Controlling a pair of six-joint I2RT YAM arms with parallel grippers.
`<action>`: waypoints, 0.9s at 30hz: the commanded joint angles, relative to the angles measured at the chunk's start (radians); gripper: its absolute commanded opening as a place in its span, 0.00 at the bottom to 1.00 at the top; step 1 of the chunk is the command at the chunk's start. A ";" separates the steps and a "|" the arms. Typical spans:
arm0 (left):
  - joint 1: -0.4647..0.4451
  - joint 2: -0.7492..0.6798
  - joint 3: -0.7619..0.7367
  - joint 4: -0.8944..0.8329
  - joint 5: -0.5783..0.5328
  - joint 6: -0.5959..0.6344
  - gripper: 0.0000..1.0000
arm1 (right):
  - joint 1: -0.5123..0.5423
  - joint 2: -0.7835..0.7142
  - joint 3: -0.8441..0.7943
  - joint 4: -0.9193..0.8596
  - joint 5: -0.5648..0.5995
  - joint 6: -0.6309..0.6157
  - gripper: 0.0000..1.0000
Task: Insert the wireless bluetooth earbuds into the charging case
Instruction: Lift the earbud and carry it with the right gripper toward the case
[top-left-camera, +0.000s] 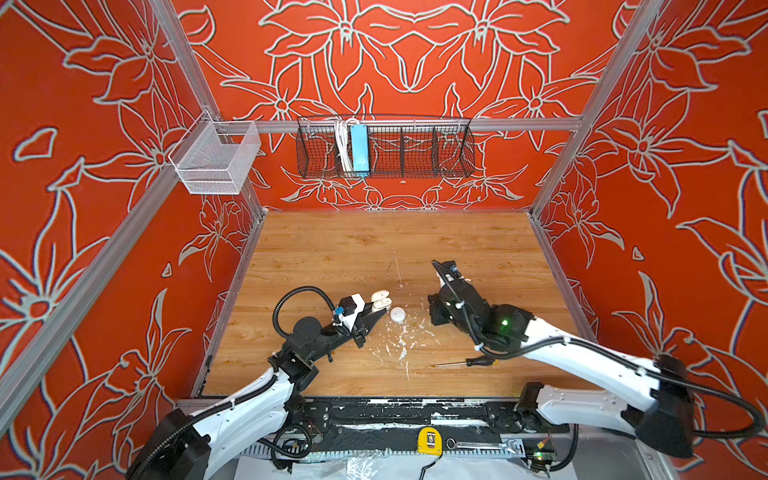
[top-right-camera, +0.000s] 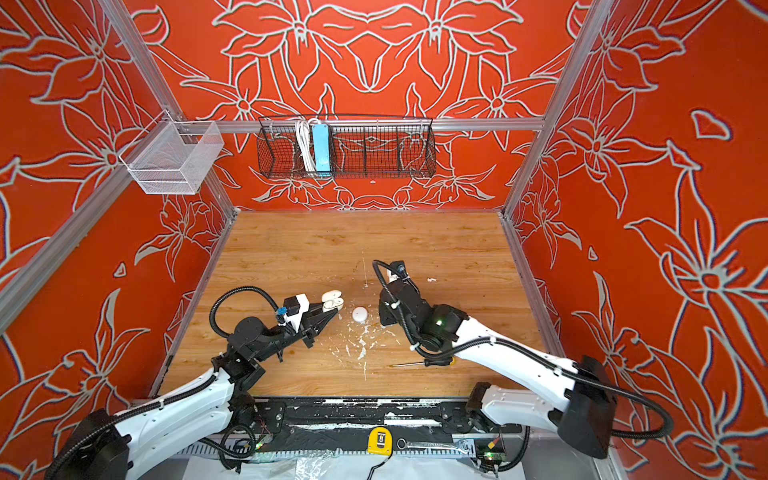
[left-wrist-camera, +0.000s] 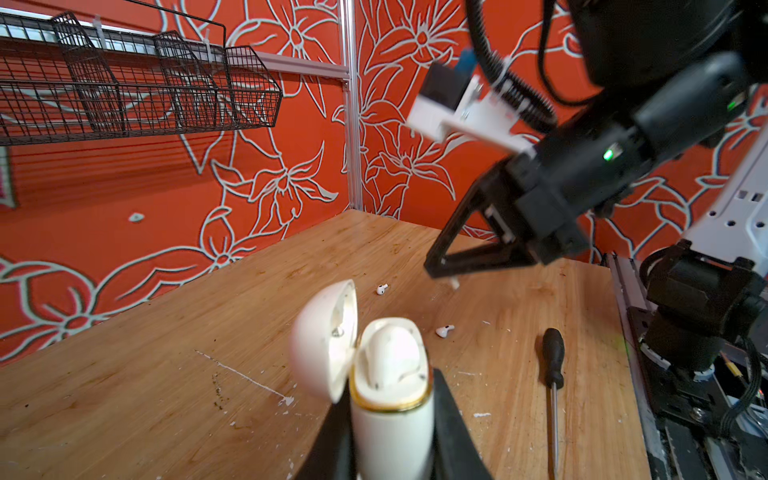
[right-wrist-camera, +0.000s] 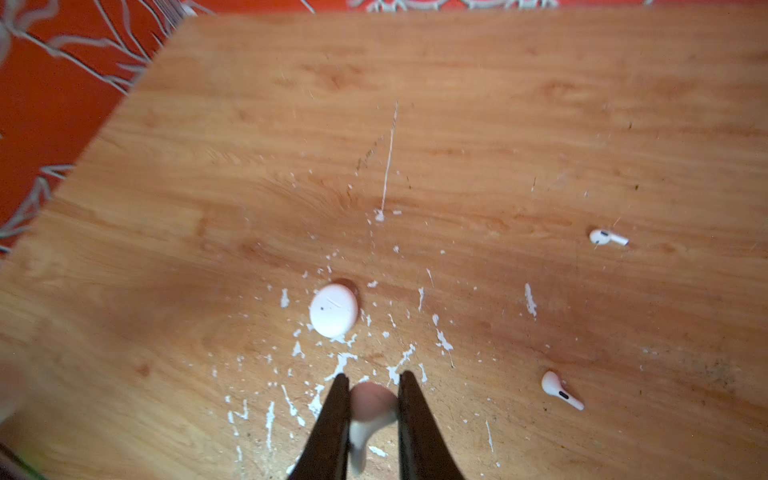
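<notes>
On my L side the left gripper (top-left-camera: 380, 311) is clamped on the small white hinged plastic charging case (left-wrist-camera: 390, 399). Its fingers pinch the lower body, and the case sticks out past the tips, up off the wooden tabletop (top-left-camera: 374, 249). The case's long axis runs along the fingers, mouth facing away from the wrist twd table centre, lid (left-wrist-camera: 324, 340) swung open. A white rounded form fills the mouth; can't tell if that's a bud or moulding. Just R of the case, not touching, a round white plastic puck (top-left-camera: 397, 313) lies flat on the paint-flecked wood. Next R, the right gripper (right-wrist-camera: 374, 380) is pinched narrow on a tiny white plastic gripped earbud (right-wrist-camera: 372, 401). Its bulb sits btwn the tips and its stem trails back along the fingers. The puck is a little ahead of those tips, and the case is well apart. A plain loose earbud (right-wrist-camera: 607, 237) and a dark-slotted loose earbud (right-wrist-camera: 562, 390) lie flat on the wood, apart from each other. At the front R a black-handled screwdriver (top-left-camera: 465, 363) lies w/ its shaft pointing L.
</notes>
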 joint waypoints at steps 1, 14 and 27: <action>-0.002 0.001 0.010 0.040 0.002 -0.003 0.00 | 0.039 -0.063 -0.015 0.037 0.099 -0.044 0.09; -0.009 0.055 0.126 0.079 -0.219 -0.148 0.00 | 0.082 -0.224 -0.041 0.169 0.055 -0.078 0.09; -0.024 0.040 0.050 0.174 0.029 -0.078 0.00 | 0.082 -0.302 -0.073 0.391 0.118 -0.279 0.09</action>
